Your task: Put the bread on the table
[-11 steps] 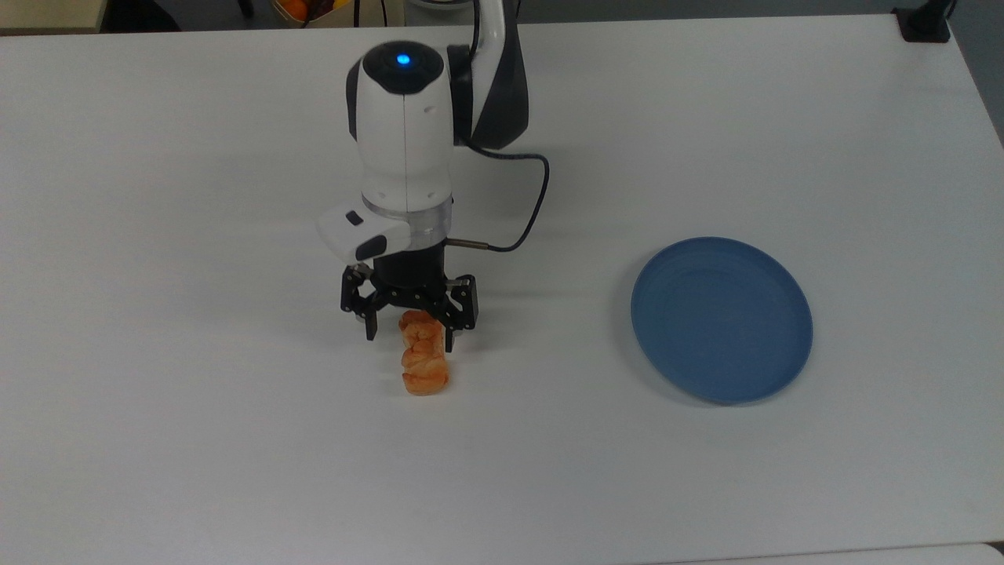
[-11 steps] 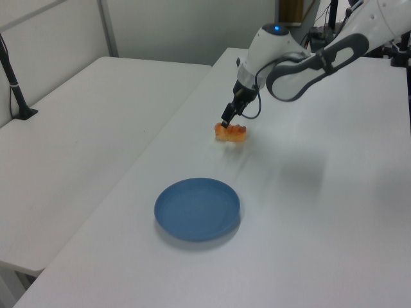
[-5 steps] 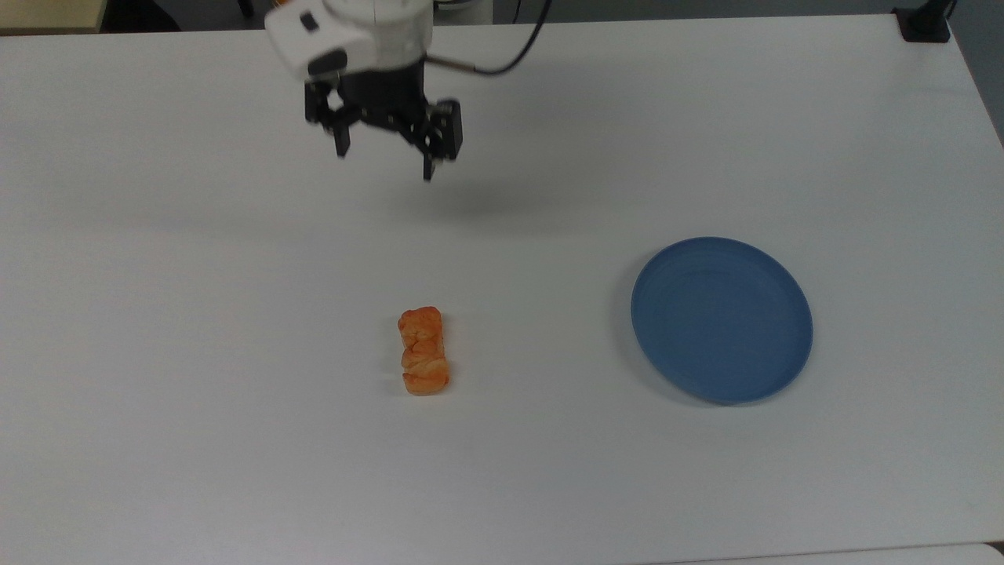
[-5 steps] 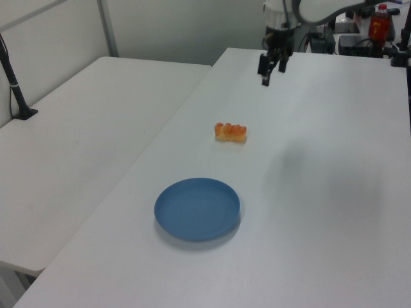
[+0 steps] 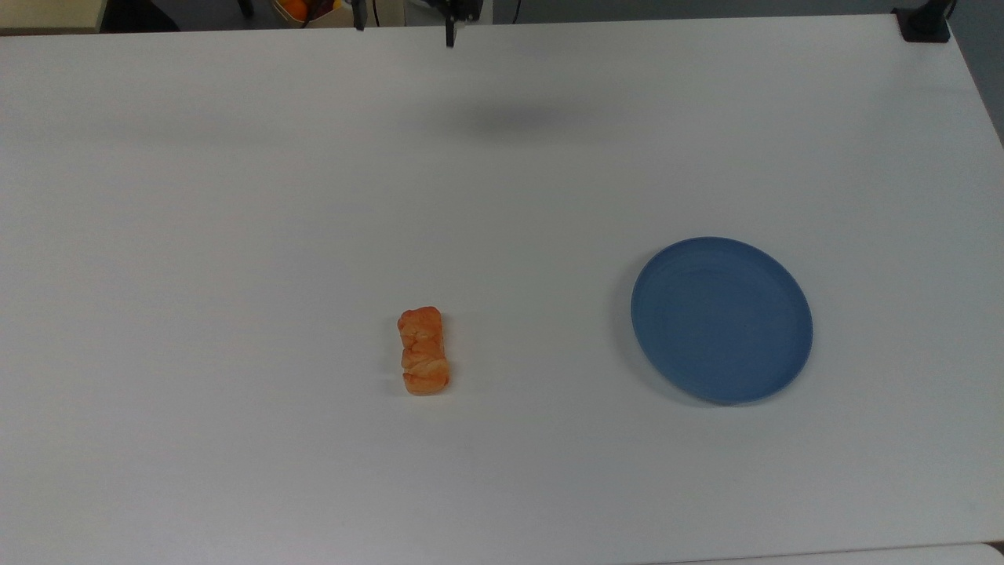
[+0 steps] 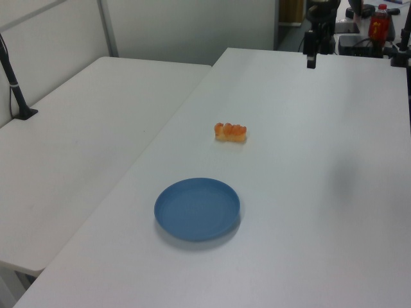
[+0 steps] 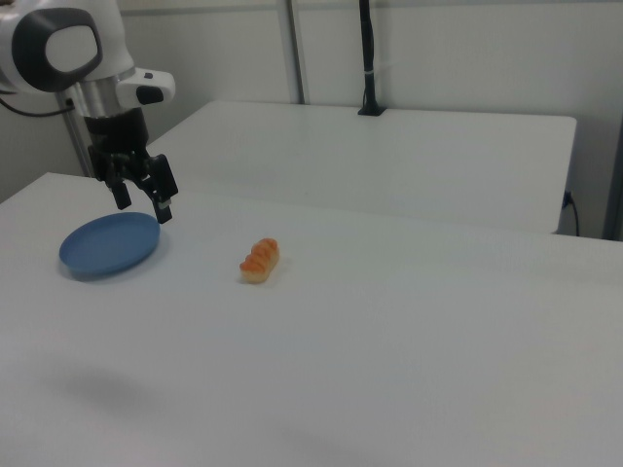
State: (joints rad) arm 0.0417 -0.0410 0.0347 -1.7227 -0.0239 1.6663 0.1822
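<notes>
The bread [image 5: 423, 351], a small golden-orange braided roll, lies by itself on the white table [image 5: 235, 196], left of the blue plate [image 5: 722, 320] in the top view. It also appears in the left view [image 6: 230, 132] and the right view [image 7: 260, 260]. My gripper [image 7: 143, 206] hangs open and empty, high above the table and well away from the bread. In the top view the gripper [image 5: 404, 35] sits at the top edge with just its fingers in frame. In the left view the gripper [image 6: 311, 59] hovers over the far end of the table.
The blue plate [image 6: 197, 208] is empty and, in the right view, the plate [image 7: 109, 244] sits under and behind the gripper. A second white table [image 6: 77, 128] adjoins, with a black post [image 6: 16, 83]. A red bottle [image 6: 379, 22] stands beyond the far edge.
The gripper has moved away from the bread, risen and pulled back toward the top view's top edge. The bread and the plate have stayed where they were.
</notes>
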